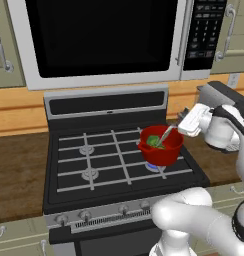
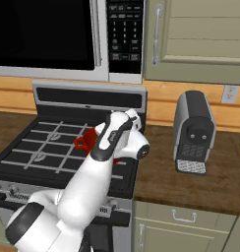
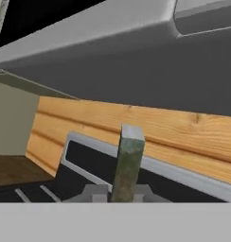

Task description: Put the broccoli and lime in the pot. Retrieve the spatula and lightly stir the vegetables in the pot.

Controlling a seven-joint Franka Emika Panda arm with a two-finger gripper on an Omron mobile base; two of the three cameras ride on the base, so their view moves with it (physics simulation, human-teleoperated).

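The red pot (image 1: 166, 152) stands on the stove's front right burner; its left side handle (image 2: 81, 143) shows beside my arm. Inside lie the vegetables (image 1: 154, 142) as one green lump; broccoli and lime are too small to tell apart. My gripper (image 1: 178, 127) hovers just right of and above the pot rim, shut on the spatula (image 1: 165, 135), which slants down into the pot. In the hand view the spatula handle (image 3: 128, 163) rises as a grey-green bar from between the fingertips (image 3: 142, 191) of the gripper (image 3: 118, 196).
The stove (image 1: 94, 165) has two other burners to the left of the pot and one behind it. A microwave (image 1: 104, 35) hangs close above. A grey coffee machine (image 2: 193, 133) stands on the wooden counter (image 2: 191, 182) to the right. The wooden backsplash (image 3: 136, 123) lies behind.
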